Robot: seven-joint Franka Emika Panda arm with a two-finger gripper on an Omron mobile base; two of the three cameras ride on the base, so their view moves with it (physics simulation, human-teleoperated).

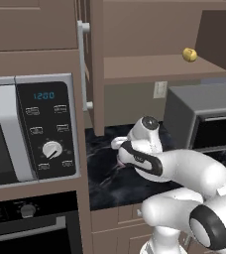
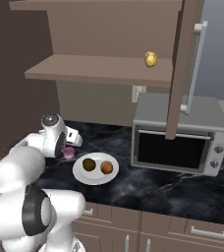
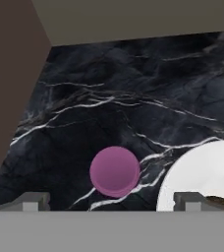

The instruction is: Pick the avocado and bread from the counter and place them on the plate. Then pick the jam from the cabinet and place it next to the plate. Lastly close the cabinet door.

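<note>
The pink jam (image 2: 68, 153) with its purple lid (image 3: 115, 171) stands on the black veined counter (image 3: 133, 98), just left of the white plate (image 2: 84, 174). On the plate lie the dark avocado (image 2: 88, 164) and the orange-brown bread (image 2: 106, 168). My gripper (image 3: 111, 202) hangs open right above the jam, its fingertips (image 3: 33, 201) spread wide to either side and touching nothing. The plate's rim (image 3: 202, 172) shows beside the right fingertip. The cabinet (image 2: 99, 69) stands open, its door (image 2: 180, 69) swung out with the silver handle (image 2: 195, 69) facing the room.
A yellow ball (image 2: 151, 59) sits on the cabinet shelf. A grey toaster oven (image 2: 180, 135) stands on the counter right of the plate. A microwave (image 1: 30, 129) is built into the wall unit at left. The other cabinet door (image 1: 97, 64) also stands open.
</note>
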